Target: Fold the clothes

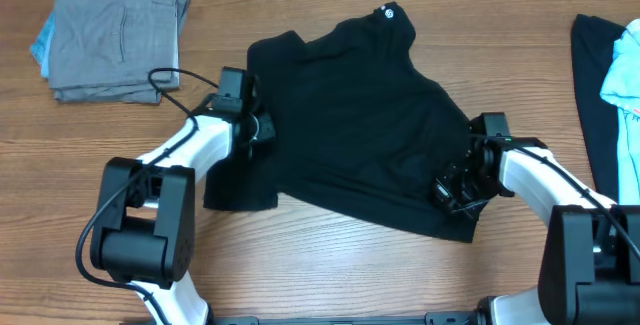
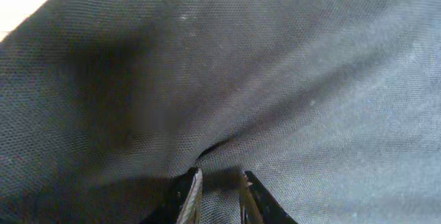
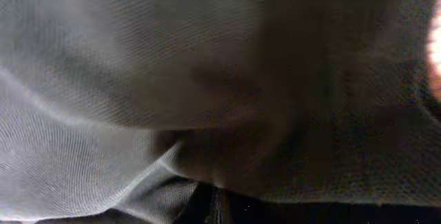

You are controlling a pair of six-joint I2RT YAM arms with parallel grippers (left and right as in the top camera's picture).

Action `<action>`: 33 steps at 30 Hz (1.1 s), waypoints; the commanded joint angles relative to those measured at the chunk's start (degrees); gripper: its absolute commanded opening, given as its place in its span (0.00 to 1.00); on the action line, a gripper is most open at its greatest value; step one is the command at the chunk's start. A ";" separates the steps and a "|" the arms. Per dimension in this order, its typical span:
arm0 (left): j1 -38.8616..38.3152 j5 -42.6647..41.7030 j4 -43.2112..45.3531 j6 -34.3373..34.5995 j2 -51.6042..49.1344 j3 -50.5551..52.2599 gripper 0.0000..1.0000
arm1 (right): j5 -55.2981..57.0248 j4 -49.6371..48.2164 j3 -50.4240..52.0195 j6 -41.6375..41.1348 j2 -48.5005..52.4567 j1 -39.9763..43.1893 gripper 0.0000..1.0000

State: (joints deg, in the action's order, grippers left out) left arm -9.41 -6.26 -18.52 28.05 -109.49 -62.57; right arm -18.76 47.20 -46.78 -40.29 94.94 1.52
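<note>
A black short-sleeved shirt lies spread and rumpled on the wooden table, with its small white logo at the far sleeve. My left gripper sits at the shirt's left sleeve. In the left wrist view its fingertips stand a narrow gap apart, with the mesh fabric showing between them and a crease running up from the tips. My right gripper is at the shirt's near right edge. Up close its jaws are pressed together with bunched fabric draped over them.
A folded grey garment stack lies at the far left corner. A light blue garment on a black one sits at the right edge. Both arm bases stand at the near table edge.
</note>
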 commanded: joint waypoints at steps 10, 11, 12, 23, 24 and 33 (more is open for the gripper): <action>6.99 3.23 -8.70 3.30 -5.14 1.55 0.17 | 8.46 1.03 2.95 1.53 0.55 14.62 0.04; 7.43 2.86 -10.10 4.74 -5.14 1.55 0.17 | 8.63 0.98 2.89 1.53 0.55 15.82 0.04; 7.80 1.84 -11.37 5.79 -5.14 1.55 0.17 | 8.70 0.83 2.82 1.53 0.55 16.87 0.04; 8.63 -19.56 -22.21 6.21 -5.11 1.55 0.04 | 3.21 -0.07 -2.58 5.44 0.55 27.50 0.04; 8.26 -20.68 -23.34 6.16 -5.09 1.55 0.04 | 3.23 0.76 -3.85 5.46 0.55 27.91 0.04; -0.72 -22.75 -25.70 9.49 -2.86 1.55 0.04 | 3.21 9.09 -18.32 5.49 0.55 29.90 0.04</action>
State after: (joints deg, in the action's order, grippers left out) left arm -6.26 -29.98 -44.56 34.76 -110.76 -63.11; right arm -16.40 55.20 -60.71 -35.53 95.18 31.05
